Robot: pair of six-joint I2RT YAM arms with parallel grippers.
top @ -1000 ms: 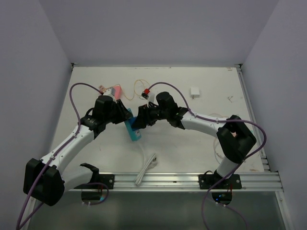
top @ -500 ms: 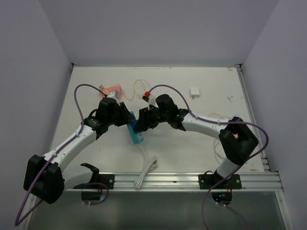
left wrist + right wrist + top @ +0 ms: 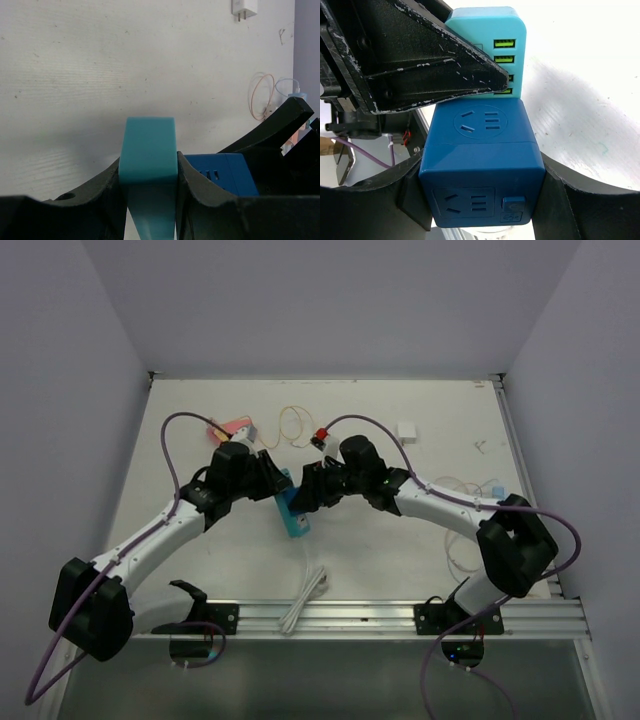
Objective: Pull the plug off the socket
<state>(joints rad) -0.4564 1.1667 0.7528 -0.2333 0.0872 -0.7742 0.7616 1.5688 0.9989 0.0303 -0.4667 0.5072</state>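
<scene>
Two grippers are working mid-table [image 3: 380, 560]: my left gripper [image 3: 149, 185] is clamping the socket [image 3: 149, 145], my right gripper [image 3: 480, 200] the plug [image 3: 480, 150]. Everything is drifting rightward from a second ago, yet plug and socket are still touching, so I'm judging them unseparated.

Top view: you have even, diffuse overhead light; desk [image 3: 380, 550] bright, no hard glare, only faint soft shadows under arms. Frame sharp edge to edge, walls slightly dimmer.

Left wrist view: left hand [image 3: 149, 175] near lens dark, underexposed, slightly soft; desk grain beyond crisp; soft shadow spreads around teal block [image 3: 150, 145].

Right wrist view: desk blown out near white at right; blue cube [image 3: 480, 165] sharp, evenly lit; scuffs on left hand's finger [image 3: 435, 65] readable.
</scene>
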